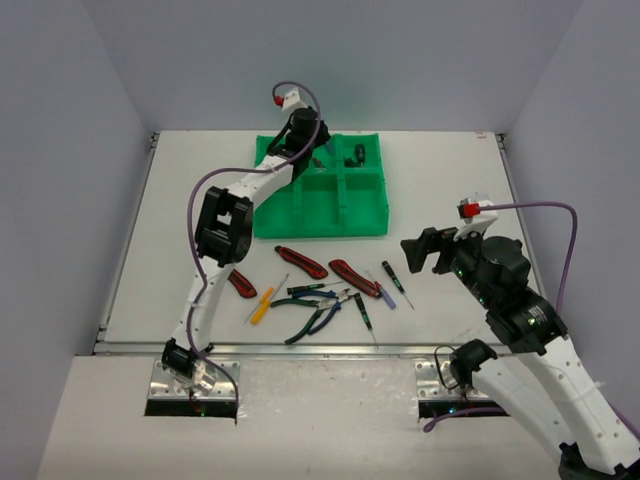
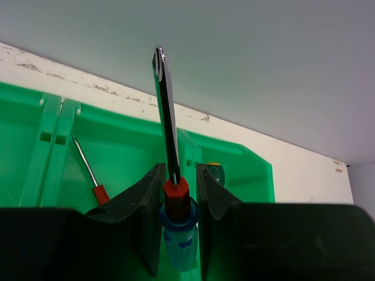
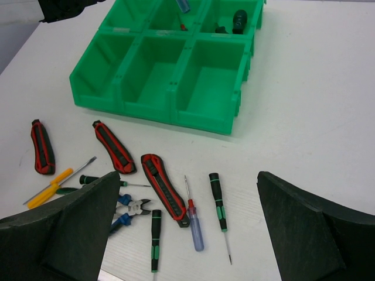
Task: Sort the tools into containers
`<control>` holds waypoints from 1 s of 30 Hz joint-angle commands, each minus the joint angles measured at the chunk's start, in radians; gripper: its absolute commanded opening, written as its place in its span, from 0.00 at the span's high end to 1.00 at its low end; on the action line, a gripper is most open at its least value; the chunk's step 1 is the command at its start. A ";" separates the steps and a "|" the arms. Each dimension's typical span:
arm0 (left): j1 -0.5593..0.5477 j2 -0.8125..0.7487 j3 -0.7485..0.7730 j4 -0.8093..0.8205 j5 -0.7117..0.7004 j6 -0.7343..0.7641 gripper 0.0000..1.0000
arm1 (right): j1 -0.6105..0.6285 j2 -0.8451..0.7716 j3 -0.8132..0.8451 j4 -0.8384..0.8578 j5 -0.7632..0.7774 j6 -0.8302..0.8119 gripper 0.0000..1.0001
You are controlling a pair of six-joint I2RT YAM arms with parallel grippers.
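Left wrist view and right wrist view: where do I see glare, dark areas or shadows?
Left wrist view: glare on the tip of the held screwdriver; the left gripper is near-black, without detail. Right wrist view: soft shadow right of the green tray.

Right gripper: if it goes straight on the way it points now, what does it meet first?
Probably the small red-and-blue screwdriver lying on the table, beside the red-and-black knife. The right gripper frames it between open jaws, though depth is unclear.
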 commanded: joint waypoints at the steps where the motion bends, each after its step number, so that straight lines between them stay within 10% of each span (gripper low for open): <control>1: -0.015 -0.039 -0.031 0.042 -0.022 0.003 0.76 | 0.000 -0.005 -0.004 0.035 -0.005 -0.014 0.01; 4: -0.022 -0.070 -0.083 0.056 -0.045 0.013 0.67 | 0.000 -0.001 -0.007 0.036 0.006 -0.016 0.01; 8: -0.023 -0.130 -0.120 0.032 -0.068 0.016 0.30 | -0.001 0.012 -0.007 0.037 0.004 -0.018 0.01; 16: -0.053 -0.348 -0.188 0.041 -0.023 0.068 0.00 | -0.001 0.088 -0.004 0.039 0.003 -0.041 0.01; 25: -0.138 -0.899 -0.414 -0.105 -0.074 0.162 0.00 | -0.001 0.384 0.027 -0.046 -0.096 -0.082 0.14; 30: -0.141 -1.393 -0.902 -0.105 -0.048 0.104 0.00 | 0.010 0.584 0.023 -0.048 -0.115 -0.108 0.47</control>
